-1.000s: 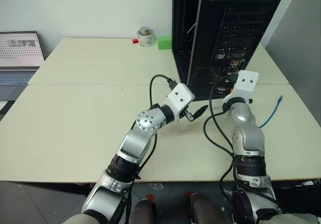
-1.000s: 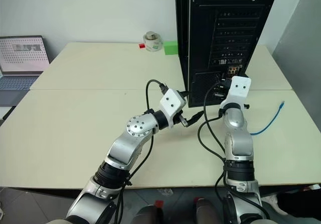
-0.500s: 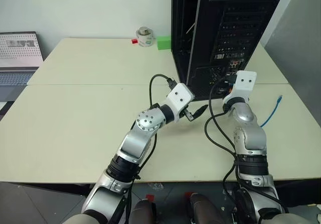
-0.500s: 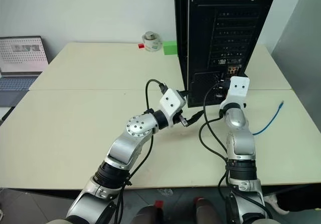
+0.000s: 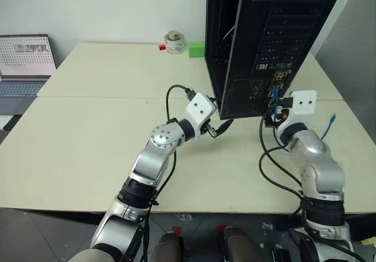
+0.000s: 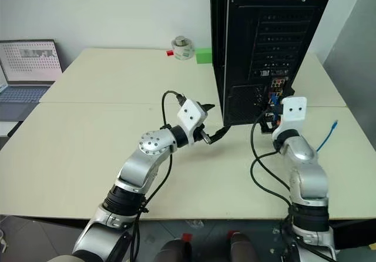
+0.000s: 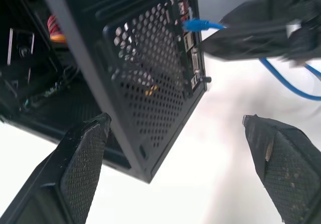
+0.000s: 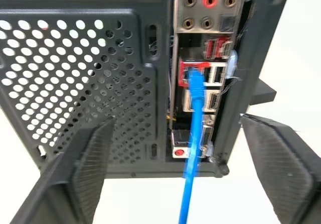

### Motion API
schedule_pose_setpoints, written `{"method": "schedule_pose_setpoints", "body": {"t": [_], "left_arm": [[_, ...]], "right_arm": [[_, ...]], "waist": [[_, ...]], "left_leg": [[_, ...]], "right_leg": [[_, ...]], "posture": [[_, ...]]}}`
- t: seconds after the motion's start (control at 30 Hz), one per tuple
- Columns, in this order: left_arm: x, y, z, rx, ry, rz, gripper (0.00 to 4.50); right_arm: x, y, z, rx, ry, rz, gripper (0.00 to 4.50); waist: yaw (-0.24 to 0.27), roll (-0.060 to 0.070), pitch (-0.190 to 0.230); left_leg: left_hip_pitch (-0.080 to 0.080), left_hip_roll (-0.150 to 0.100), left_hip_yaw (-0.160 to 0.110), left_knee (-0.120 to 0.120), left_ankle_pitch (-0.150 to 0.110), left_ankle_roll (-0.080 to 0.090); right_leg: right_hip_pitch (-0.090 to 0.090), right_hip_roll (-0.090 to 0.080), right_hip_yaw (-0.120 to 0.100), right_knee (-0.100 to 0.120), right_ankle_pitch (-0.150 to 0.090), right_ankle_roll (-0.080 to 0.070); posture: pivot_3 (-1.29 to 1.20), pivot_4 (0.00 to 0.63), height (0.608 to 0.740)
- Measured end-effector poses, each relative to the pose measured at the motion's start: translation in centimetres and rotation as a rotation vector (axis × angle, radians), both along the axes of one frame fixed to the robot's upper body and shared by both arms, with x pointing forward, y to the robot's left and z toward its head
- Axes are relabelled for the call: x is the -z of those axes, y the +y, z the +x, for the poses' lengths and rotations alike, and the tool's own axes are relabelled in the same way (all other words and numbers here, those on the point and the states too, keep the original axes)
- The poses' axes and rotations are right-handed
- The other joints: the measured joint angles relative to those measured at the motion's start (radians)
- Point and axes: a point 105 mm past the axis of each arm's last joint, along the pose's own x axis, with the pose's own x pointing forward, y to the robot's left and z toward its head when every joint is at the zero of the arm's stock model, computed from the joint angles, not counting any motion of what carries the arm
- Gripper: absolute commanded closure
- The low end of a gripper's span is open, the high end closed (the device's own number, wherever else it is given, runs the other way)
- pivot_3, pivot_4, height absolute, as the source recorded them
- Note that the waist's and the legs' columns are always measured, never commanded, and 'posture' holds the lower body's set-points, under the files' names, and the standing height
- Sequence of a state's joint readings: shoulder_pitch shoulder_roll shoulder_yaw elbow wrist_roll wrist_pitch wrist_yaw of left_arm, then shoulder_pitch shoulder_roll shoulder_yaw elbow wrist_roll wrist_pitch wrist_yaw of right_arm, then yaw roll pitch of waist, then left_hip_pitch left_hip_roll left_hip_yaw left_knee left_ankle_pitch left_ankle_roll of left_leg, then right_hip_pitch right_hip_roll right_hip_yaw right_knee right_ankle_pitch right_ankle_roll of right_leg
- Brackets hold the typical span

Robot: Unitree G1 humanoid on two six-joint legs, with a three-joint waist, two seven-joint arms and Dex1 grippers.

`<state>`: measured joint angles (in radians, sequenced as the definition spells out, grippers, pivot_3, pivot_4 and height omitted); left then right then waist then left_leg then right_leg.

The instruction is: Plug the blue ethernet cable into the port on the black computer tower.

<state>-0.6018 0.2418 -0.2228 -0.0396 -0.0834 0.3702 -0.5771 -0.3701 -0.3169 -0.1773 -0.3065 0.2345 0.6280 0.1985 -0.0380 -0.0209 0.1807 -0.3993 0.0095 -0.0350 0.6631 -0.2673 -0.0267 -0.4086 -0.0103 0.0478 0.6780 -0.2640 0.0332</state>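
Note:
The black computer tower (image 5: 264,39) stands upright at the back right of the table. The blue ethernet cable (image 8: 193,133) has its plug seated in the port (image 8: 191,75) among the rear connectors. From there it hangs down and runs right over the table to its free end (image 5: 332,120). My right gripper (image 8: 176,119) is open just behind the tower's rear panel, its fingers (image 8: 85,169) wide on either side of the cable and not touching it. My left gripper (image 5: 222,127) is open at the tower's lower left corner (image 7: 145,169), holding nothing.
A grey laptop (image 5: 23,62) sits at the far left edge. A tape roll (image 5: 173,42), a green block (image 5: 197,49) and a small red piece (image 5: 161,47) lie at the back beside the tower. Black arm cables loop over the table (image 5: 88,133) below both wrists.
My right gripper has opened and drawn back and to the right from the rear panel, leaving the blue plug in the port. The left gripper stays open. The camera has shifted a little.

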Motion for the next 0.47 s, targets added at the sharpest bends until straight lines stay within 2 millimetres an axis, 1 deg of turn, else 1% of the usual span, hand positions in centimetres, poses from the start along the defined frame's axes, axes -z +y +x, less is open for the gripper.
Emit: {"method": "schedule_pose_setpoints", "body": {"t": [0.03,0.1,0.13,0.23,0.27,0.3,0.37,0.47], "left_arm": [[-0.1,0.8,0.3,-0.018,0.008,0.002,0.00],[-0.4,1.7,0.3,-0.018,0.019,0.003,0.00],[-0.7,2.5,0.2,-0.014,0.023,0.008,0.00],[-1.5,3.9,-0.1,-0.006,0.019,-0.003,0.00],[-1.7,4.1,-0.6,0.021,0.021,-0.007,0.00],[-1.8,4.5,-1.4,0.055,0.028,-0.007,0.00],[-1.8,5.1,-2.3,0.089,0.041,-0.011,0.00],[-1.9,5.3,-3.1,0.120,0.045,-0.003,0.00]], "right_arm": [[-0.3,-0.1,-0.4,-0.030,-0.005,-0.004,0.02],[-0.5,-0.5,-1.6,-0.117,0.000,-0.038,0.02],[-0.6,-1.0,-2.4,-0.178,0.012,-0.058,0.02],[-1.1,-2.1,-3.4,-0.245,0.017,-0.063,0.02],[-1.5,-2.4,-3.8,-0.279,0.015,-0.069,0.02],[-2.3,-3.2,-4.2,-0.299,0.006,-0.082,0.02],[-3.6,-4.4,-4.4,-0.310,-0.023,-0.096,0.02],[-3.8,-4.8,-4.3,-0.336,-0.024,-0.091,0.02]], "waist": [[-0.002,0.000,0.000],[0.000,0.000,0.000],[0.002,0.000,0.001],[0.003,0.000,0.001],[0.002,0.000,0.001],[0.002,0.000,0.001],[0.004,0.000,0.001],[0.004,0.000,0.001]], "left_leg": [[0.000,0.000,0.000,0.000,0.000,0.000],[0.000,0.000,-0.001,0.000,0.000,0.000],[0.000,0.000,-0.001,0.000,0.000,0.000],[0.000,0.000,-0.001,0.000,0.000,0.000],[0.000,0.000,0.000,0.000,0.000,0.000],[0.001,0.000,0.000,0.000,0.000,0.000],[0.001,0.001,-0.001,0.000,0.000,0.000],[0.001,0.000,0.000,0.000,0.000,0.000]], "right_leg": [[0.000,0.000,0.000,0.000,0.000,0.000],[0.000,0.000,-0.001,0.000,0.000,0.000],[0.001,0.000,-0.001,-0.001,0.000,0.000],[0.001,0.000,-0.001,-0.001,0.000,0.000],[0.001,0.000,0.000,-0.001,0.000,0.000],[0.001,0.000,-0.001,-0.001,0.000,0.000],[0.002,0.000,-0.001,-0.001,0.000,0.000],[0.002,0.000,-0.001,-0.001,0.000,0.000]], "posture": [[0.00,0.150,0.740],[0.00,0.150,0.740],[0.00,0.150,0.740],[0.00,0.150,0.740],[0.00,0.150,0.740],[0.00,0.150,0.740],[0.00,0.150,0.740],[0.00,0.150,0.740]]}}
